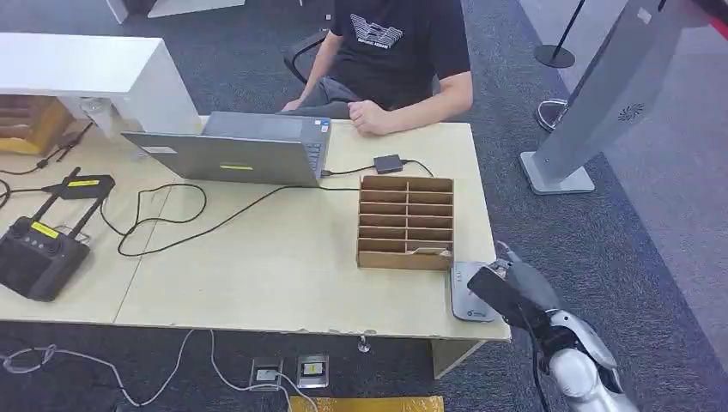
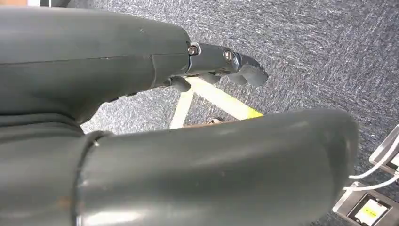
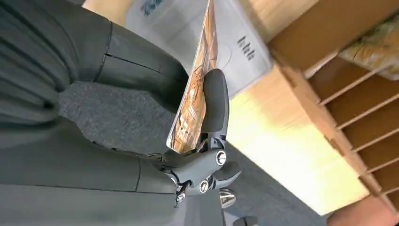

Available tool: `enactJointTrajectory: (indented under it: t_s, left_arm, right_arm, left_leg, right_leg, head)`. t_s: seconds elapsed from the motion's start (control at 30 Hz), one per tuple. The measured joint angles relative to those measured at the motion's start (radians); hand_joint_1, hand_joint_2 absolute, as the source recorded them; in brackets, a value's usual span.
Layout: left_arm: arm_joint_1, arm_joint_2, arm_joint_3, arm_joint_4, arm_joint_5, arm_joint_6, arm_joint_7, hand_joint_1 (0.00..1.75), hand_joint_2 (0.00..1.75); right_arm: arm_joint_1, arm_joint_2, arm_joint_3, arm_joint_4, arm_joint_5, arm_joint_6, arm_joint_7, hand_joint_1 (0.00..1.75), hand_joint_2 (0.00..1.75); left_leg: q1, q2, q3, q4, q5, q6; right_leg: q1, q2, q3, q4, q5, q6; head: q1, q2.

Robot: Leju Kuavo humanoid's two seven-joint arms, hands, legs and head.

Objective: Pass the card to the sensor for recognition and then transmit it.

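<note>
The right hand (image 1: 506,287) holds the card (image 3: 195,89) pinched edge-on between its thick thumb and a darker finger (image 3: 214,101), the card standing upright in the grip with its printed orange-brown face partly showing. It hovers over the grey sensor (image 1: 468,296), a flat pad lying at the near right corner of the desk (image 1: 275,266); whether the card touches the pad cannot be told. Just left of the sensor, touching or nearly so, sits a brown cardboard organizer (image 1: 405,221) with rows of narrow slots. Farther left on the desk are an open laptop (image 1: 245,148), a small black adapter (image 1: 388,163) with its cable, and a black controller (image 1: 36,249) at the near left edge. A person (image 1: 399,51) in a dark shirt sits at the far side. The left hand (image 2: 221,66) hangs above grey carpet, fingers curled in and holding nothing.
</note>
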Motion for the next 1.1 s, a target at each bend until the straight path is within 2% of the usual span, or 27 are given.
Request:
enactJointTrajectory:
  t_s: [0.27,0.6,0.83,1.1]
  left_arm:
    - [0.0,0.0,-0.002,0.0,0.001,0.004,0.0,0.0,0.0]
    - [0.0,0.0,-0.002,0.0,0.002,0.008,0.0,0.0,0.0]
    - [0.0,0.001,-0.002,0.0,0.01,0.011,0.0,0.0,0.0]
    - [0.0,0.002,-0.003,0.0,0.015,0.002,0.0,0.0,0.0]
  right_arm:
    - [0.0,0.009,0.045,0.017,-0.009,0.001,0.0,1.75,1.75]
    - [0.0,0.014,0.065,0.034,-0.013,0.001,0.007,1.75,1.75]
    - [-0.014,0.0,0.063,0.042,-0.017,-0.017,0.025,1.75,1.75]
    - [-0.035,-0.027,0.024,0.065,0.02,-0.027,-0.008,1.75,1.75]
  left_leg:
    - [0.0,0.0,0.0,0.0,0.0,0.0]
    - [0.0,0.0,0.0,0.0,0.0,0.0]
    - [0.0,0.0,0.0,0.0,0.0,0.0]
    - [0.0,0.0,0.0,0.0,0.0,0.0]
  right_leg:
    - [0.0,0.0,0.0,0.0,0.0,0.0]
    - [0.0,0.0,0.0,0.0,0.0,0.0]
    - [0.0,0.0,0.0,0.0,0.0,0.0]
    - [0.0,0.0,0.0,0.0,0.0,0.0]
  head:
    - [-0.001,0.0]
    - [0.0,0.0]
    - [0.0,0.0]
    - [0.0,0.0]
